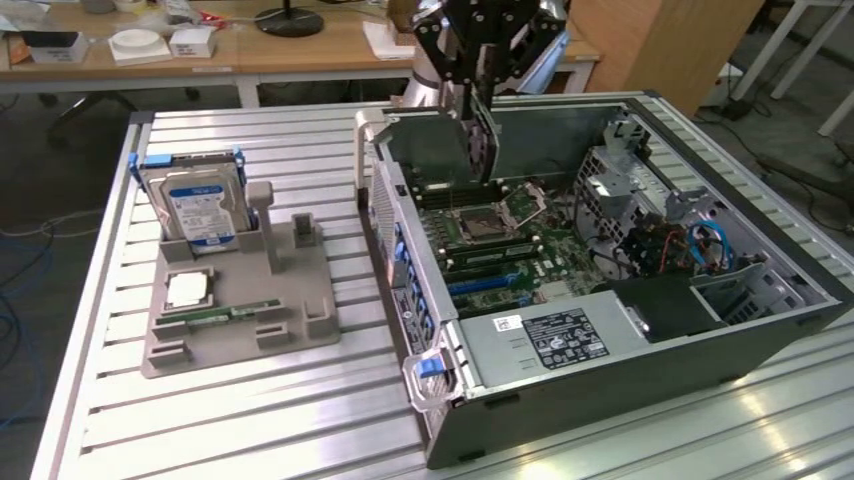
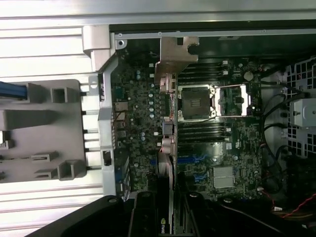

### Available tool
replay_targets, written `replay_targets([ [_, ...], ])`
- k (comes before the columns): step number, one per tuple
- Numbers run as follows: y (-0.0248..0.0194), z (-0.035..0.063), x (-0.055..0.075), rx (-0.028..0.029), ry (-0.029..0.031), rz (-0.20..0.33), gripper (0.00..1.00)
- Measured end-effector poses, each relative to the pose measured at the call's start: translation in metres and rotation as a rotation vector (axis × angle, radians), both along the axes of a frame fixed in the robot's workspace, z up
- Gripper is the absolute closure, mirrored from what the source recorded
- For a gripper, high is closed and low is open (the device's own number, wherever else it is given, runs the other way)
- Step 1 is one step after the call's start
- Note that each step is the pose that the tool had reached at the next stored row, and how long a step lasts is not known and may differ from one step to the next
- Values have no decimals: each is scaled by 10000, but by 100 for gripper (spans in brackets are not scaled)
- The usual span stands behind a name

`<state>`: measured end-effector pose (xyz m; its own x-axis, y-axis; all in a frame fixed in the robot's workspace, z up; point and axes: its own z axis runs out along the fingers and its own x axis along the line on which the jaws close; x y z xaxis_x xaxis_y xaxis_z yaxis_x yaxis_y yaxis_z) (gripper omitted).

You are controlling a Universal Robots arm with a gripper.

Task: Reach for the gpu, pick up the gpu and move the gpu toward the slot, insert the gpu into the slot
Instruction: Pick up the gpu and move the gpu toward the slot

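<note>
Dark gpu (image 2: pixel 169 136) clenched in jaws (image 1: pixel 483 90), hanging edge-on inside open case (image 1: pixel 747 190), above motherboard (image 1: pixel 567 262), not seated. Silver bracket (image 2: pixel 175 54) at end farthest from jaws, so card's long axis runs away from them. Blue slot (image 1: pixel 487 286) strips lie past processor socket (image 1: pixel 487 215), toward power supply (image 1: pixel 547 340), apart from card. Which strip is target: cannot tell. Writing: pale logo on black shroud by jaws, likely NVIDIA. Drive (image 1: pixel 200 205) label and supply sticker unreadable.
</note>
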<state>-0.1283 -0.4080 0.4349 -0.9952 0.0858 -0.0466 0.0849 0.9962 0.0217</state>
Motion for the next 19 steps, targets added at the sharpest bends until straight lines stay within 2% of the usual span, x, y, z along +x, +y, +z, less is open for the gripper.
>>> replay_targets([
  [19,-1,0,614,1,-1,0,75],
])
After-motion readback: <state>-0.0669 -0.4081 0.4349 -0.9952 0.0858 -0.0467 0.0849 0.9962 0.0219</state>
